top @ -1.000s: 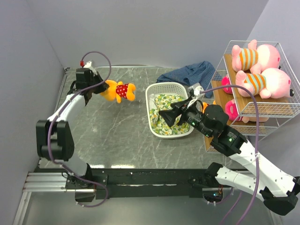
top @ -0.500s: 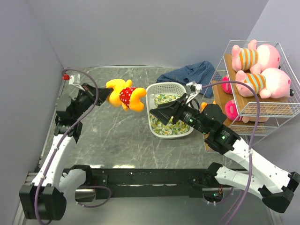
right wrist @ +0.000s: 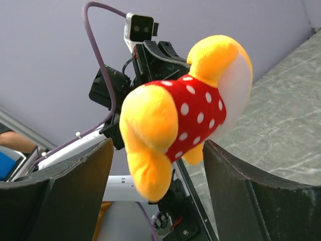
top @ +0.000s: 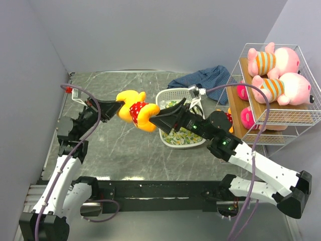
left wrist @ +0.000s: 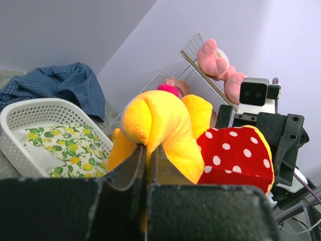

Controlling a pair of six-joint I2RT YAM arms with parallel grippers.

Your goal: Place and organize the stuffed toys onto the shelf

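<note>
Left gripper [top: 117,106] pinched shut on a yellow lobe of the yellow-orange plush bear in the red polka-dot shirt [top: 136,110] - held in the air above the grey marble bench [top: 115,150]. Right gripper [top: 154,119] is wide open, jaws either side of the bear. It should clamp the torso before the left lets go, then carry to the white wire shelf with wooden planks [top: 287,114].

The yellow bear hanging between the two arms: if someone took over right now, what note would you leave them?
Left fingers: shut on the bear, holding it in the air above the table.
Right fingers: open, one each side of the bear, not closed on it.
Done: two pigs lie on the shelf's top tier, pink toys on the tier below.
Left: hand the bear across, then set it on the shelf.
</note>
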